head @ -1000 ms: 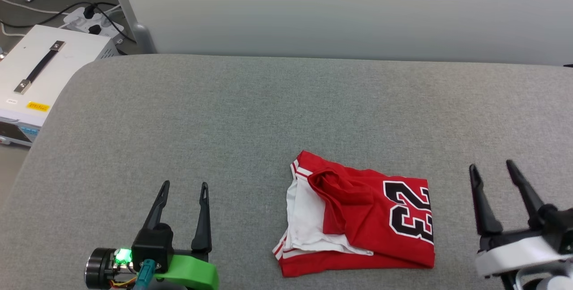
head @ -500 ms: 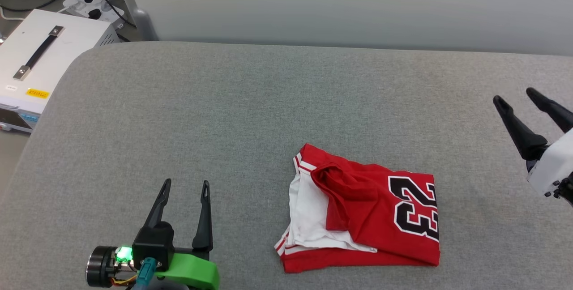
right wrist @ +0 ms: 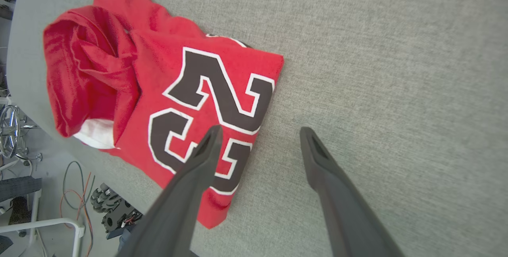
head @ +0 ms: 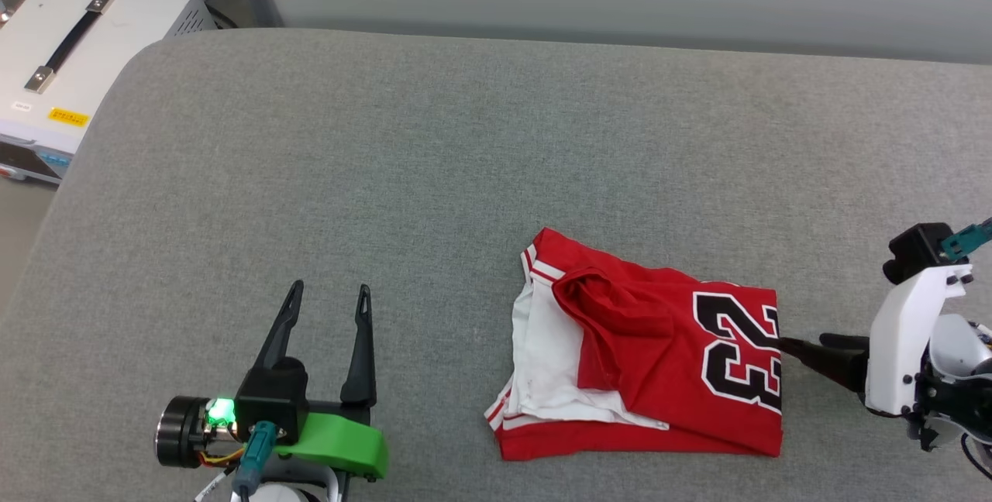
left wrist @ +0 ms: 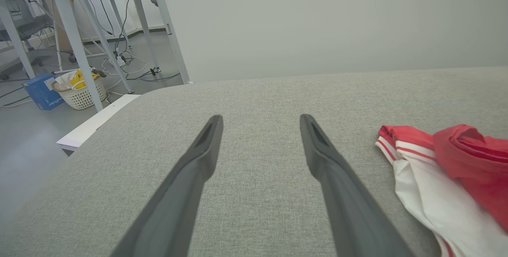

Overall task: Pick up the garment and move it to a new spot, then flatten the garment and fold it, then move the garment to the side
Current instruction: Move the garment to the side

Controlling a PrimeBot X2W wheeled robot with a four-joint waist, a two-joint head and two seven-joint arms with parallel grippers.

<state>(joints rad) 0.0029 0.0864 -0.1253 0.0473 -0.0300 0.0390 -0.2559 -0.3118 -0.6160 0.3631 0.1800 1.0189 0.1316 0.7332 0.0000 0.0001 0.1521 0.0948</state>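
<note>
Grey pad point(head: 465, 177): its far edge sits higher in the head view than a second ago. The whole picture slid, so the camera tipped and nothing on the pad shifted.

Shirt point(head: 643, 362): lies on the pad near the front edge, right of centre, in a compact squarish bundle. The red printed face is on top, white sleeve layers show on its left side, and a rumpled red flap is turned over near the middle. It keeps the same shape and spot on the pad as a second ago.

Right gripper point(right wrist: 260, 130): the one real change. A second ago it stood at the lower right with its fingers pointing up, then it came down. Now it is turned to point left, low at the shirt's right edge. The fingers are spread: one lies over the print, the other over bare pad.

What that means: probably a reach for the right edge. A bundle like this fits either the opening pick-up or the last move aside after folding, and I cannot tell which.

Left gripper point(head: 329, 289): fingers spread and holding nothing, well left of the shirt, where it was before.

White case point(head: 70, 45): off the pad's far left corner.

Print point(head: 740, 351): reads "23" in black with a white outline, turned sideways in the head view.

Yellow sticker point(head: 66, 115): on the case, writing too small to read.
</note>
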